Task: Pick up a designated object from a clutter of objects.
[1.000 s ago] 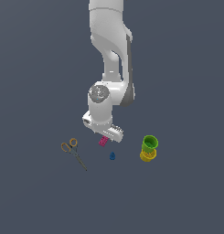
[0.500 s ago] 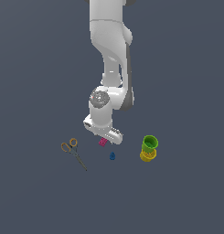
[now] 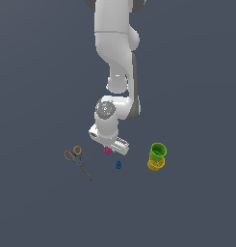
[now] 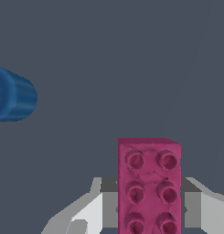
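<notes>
Hanging low over the grey worktop (image 3: 196,72), the white arm drops from the top of the exterior view to just above the clutter at centre frame. The hand (image 3: 109,144) sits right on the magenta brick (image 3: 108,151); only a sliver of pink shows under the white housing. In the wrist view the brick (image 4: 149,185) fills the lower middle of the picture, studs facing the camera, standing between the two pale fingers (image 4: 88,212). They flank its sides closely, but whether they press on it I cannot tell.

Blue piece (image 3: 118,165) lies just below and to the right of the brick in the exterior view, apart from it; in the wrist view it shows at the left edge (image 4: 13,100). Orange-handled scissors (image 3: 78,161) lie well off toward the left. Green cup (image 3: 157,151) sits stacked on a yellow one (image 3: 156,165) toward the right.
</notes>
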You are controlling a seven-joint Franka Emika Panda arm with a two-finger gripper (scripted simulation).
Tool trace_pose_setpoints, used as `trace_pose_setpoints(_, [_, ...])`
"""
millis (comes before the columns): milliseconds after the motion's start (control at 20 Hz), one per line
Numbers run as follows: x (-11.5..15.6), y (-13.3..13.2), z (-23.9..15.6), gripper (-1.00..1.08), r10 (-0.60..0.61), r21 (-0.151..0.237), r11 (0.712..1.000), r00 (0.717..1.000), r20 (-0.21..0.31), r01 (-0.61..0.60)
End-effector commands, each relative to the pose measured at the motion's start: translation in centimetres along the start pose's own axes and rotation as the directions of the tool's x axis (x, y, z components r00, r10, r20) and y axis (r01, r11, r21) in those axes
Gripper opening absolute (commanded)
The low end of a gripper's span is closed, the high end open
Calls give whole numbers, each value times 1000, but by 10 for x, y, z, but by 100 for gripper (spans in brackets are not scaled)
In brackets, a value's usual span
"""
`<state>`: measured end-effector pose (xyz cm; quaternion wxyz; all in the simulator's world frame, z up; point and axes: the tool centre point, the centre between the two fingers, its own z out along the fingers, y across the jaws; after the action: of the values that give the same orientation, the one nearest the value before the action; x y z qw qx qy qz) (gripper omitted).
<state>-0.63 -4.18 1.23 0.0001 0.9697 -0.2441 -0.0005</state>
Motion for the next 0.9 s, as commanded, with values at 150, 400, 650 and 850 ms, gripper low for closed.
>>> trace_pose_setpoints(150, [0,0,0,-100,0,0,1000,1000,-1,0])
trace_pose_setpoints(400, [0,0,0,-100,0,0,1000,1000,-1,0])
trace_pose_setpoints(650, [0,0,-6,-100,0,0,1000,1000,-1,0])
trace_pose_setpoints(850, [-1,1,-19,-100,0,0,1000,1000,-1,0])
